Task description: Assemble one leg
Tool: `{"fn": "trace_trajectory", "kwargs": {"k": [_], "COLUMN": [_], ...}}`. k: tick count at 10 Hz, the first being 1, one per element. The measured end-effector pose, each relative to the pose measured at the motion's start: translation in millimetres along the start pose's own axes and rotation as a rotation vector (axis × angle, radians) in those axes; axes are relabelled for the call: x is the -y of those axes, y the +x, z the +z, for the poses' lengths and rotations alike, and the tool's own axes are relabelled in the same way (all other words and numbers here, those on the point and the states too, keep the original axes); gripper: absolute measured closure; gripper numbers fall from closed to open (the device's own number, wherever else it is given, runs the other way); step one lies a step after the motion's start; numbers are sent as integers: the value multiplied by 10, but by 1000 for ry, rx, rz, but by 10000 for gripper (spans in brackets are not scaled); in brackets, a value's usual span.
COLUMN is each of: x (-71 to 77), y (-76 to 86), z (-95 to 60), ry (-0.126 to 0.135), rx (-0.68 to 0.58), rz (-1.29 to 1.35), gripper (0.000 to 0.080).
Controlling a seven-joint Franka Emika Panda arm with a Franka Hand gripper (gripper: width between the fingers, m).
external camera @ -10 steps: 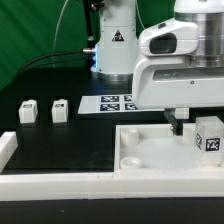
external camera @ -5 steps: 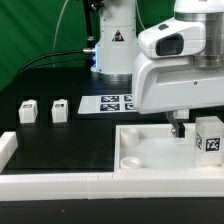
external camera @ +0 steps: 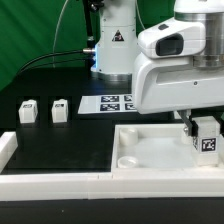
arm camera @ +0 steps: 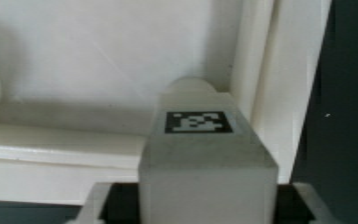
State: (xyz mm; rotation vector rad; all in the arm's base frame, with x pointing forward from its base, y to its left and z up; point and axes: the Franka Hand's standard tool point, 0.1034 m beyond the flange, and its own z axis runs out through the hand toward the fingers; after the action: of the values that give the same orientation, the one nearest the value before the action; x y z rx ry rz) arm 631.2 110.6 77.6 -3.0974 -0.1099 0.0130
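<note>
- Exterior view: the small white plastic square-section leg (external camera: 207,140), tagged on its near face, is seen upright over the near right corner of the large white square plastic tray (external camera: 150,160). It is clamped at the top by the two-finger gripper (external camera: 203,122).
- Two small white tagged posts (external camera: 43,110) stand well apart at the exterior view's left, on the black table (external camera: 60,145).
- Wrist view: the leg (arm camera: 201,150) is seen held between the jaws, closed to its width, above the tray (arm camera: 87,115).

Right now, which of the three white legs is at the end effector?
The tagged leg over the tray, at the exterior view's right. The other two legs stand apart at the left.
</note>
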Motion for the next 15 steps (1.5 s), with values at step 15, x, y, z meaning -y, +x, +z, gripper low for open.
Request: {"fn": "trace_trajectory", "kwargs": {"k": [15], "x": [-8], "y": [-27], "z": [22], "ry": [52], "rx": [33], "rz": [1469], "gripper": [506]}}
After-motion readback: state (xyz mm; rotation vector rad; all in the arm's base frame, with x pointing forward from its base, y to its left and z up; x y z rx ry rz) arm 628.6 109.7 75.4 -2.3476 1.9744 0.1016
